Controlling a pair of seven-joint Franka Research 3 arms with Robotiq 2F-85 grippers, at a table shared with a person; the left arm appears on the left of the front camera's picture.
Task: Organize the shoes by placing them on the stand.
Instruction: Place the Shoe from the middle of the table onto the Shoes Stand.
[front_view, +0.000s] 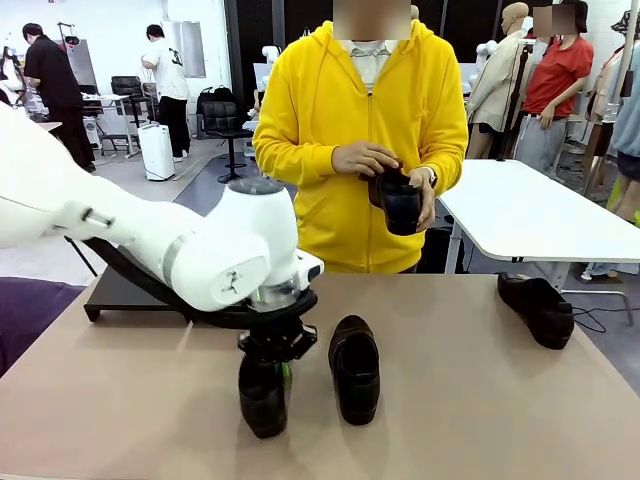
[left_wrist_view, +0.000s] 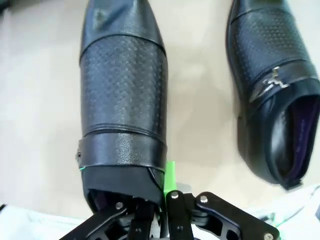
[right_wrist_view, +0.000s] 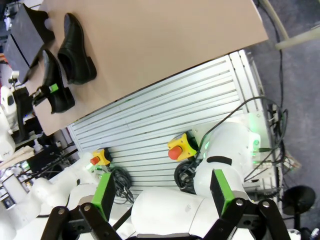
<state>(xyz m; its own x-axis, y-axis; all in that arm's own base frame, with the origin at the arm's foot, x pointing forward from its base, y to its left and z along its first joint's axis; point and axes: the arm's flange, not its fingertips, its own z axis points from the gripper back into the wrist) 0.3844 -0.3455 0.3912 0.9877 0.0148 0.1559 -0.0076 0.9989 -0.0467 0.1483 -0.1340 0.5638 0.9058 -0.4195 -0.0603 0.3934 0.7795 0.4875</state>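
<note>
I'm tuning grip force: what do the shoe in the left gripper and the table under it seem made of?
The shoe in the left gripper looks like black leather or an imitation: slight gloss, a pinhole-dotted panel, a smooth strap. The table looks like matte tan laminate, flat with no glare; its core is hidden.

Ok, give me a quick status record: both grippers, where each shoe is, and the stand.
left gripper: shut on gripped shoe at its heel opening
right gripper: open, holding nothing, off the table
second shoe: on table, beside gripped shoe, apart
third shoe: on table, far right
fourth shoe: in person's hands
stand: far left, partly behind left arm; no shoe on visible part
</note>
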